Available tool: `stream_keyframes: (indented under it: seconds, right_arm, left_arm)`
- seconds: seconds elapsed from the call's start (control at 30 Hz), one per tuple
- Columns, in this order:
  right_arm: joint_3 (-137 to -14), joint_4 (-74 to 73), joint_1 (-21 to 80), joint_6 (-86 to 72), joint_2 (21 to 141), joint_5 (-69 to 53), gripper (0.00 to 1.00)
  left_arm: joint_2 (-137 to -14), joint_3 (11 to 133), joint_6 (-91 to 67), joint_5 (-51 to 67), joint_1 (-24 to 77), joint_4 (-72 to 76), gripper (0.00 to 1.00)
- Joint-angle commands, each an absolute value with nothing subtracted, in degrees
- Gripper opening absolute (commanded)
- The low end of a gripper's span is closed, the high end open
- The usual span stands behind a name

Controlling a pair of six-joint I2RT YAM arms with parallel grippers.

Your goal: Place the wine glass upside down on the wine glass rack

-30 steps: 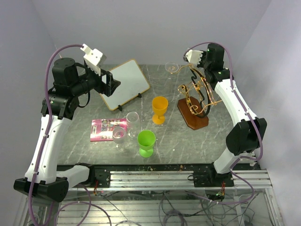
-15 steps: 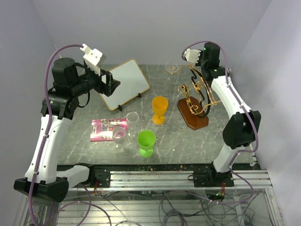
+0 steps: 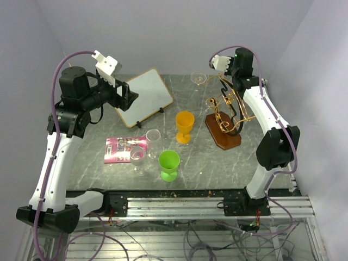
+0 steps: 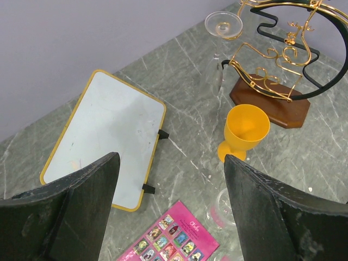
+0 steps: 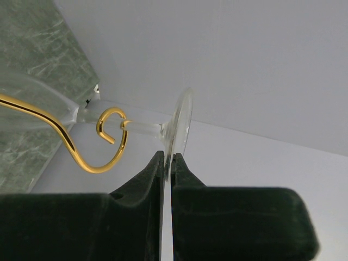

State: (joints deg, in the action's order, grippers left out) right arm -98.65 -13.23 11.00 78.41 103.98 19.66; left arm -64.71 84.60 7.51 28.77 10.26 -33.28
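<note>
Reaches further back than before. Pinches the foot of the wine glass (image 5: 144, 128) tight in the right claw (image 5: 168, 160), stem at a gold hook of the wine glass rack (image 3: 224, 137). Might drop and smash if let go early.

No lettering can be read; the script heading on the pink sticker sheet (image 4: 173, 239) is too blurred.

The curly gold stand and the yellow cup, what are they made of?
The wine glass rack looks like thin metal wire with a shiny gold finish that glints, on a smooth reddish-brown base, probably polished wood. The yellow cup looks like plastic: it has an even, solid colour and is not see-through.
</note>
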Motion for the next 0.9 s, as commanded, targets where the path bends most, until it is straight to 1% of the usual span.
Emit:
stream_keyframes:
  seconds: [0.0,0.2,0.87]
  right_arm:
    - [-100.0,-12.8,11.3,77.8,104.1,17.9,0.03]
    - [-97.9,-13.3,11.8,78.2,103.8,18.2,0.04]
    - [-96.0,-17.0,12.0,73.8,102.9,16.2,0.12]
  left_arm:
    - [-64.0,84.7,7.7,30.4,9.7,-31.4,0.88]
    - [-63.7,84.5,7.7,30.6,9.6,-31.4,0.88]
    - [-62.9,83.8,7.9,30.6,9.6,-31.4,0.88]
